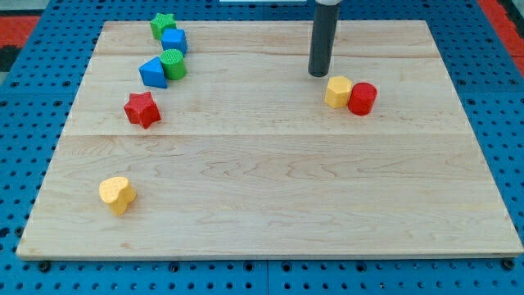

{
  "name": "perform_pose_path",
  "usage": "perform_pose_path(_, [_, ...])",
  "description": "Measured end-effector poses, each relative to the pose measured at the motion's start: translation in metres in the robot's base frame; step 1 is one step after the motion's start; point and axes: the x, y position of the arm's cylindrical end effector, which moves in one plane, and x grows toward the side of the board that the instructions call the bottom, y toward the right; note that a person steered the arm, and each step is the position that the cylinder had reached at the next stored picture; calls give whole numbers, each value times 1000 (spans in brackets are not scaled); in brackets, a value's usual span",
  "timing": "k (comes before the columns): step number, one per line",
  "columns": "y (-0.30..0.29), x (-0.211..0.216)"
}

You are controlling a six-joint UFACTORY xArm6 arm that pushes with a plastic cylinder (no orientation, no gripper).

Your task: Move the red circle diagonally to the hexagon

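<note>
The red circle (362, 98) lies on the wooden board (270, 180) at the view's upper right. It touches the right side of the yellow hexagon (337, 92). My tip (318, 74) stands just up and to the left of the yellow hexagon, a small gap away from it. The rod rises straight to the view's top edge.
A green star (163, 24), a blue cube (174, 40), a green cylinder (173, 63) and a blue triangular block (152, 73) cluster at the upper left. A red star (142, 109) lies below them. A yellow heart (117, 194) lies at the lower left.
</note>
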Motion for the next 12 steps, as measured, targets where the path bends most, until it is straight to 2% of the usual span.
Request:
perform_pose_path(1, [53, 38])
perform_pose_path(2, [88, 104])
perform_pose_path(3, [98, 164])
perform_pose_path(4, [94, 172])
perform_pose_path(5, [103, 130])
perform_pose_path(6, [62, 130])
perform_pose_path(8, [41, 167])
perform_pose_path(9, [0, 151])
perform_pose_path(10, [39, 166])
perform_pose_path(11, [120, 169])
perform_pose_path(12, [80, 153])
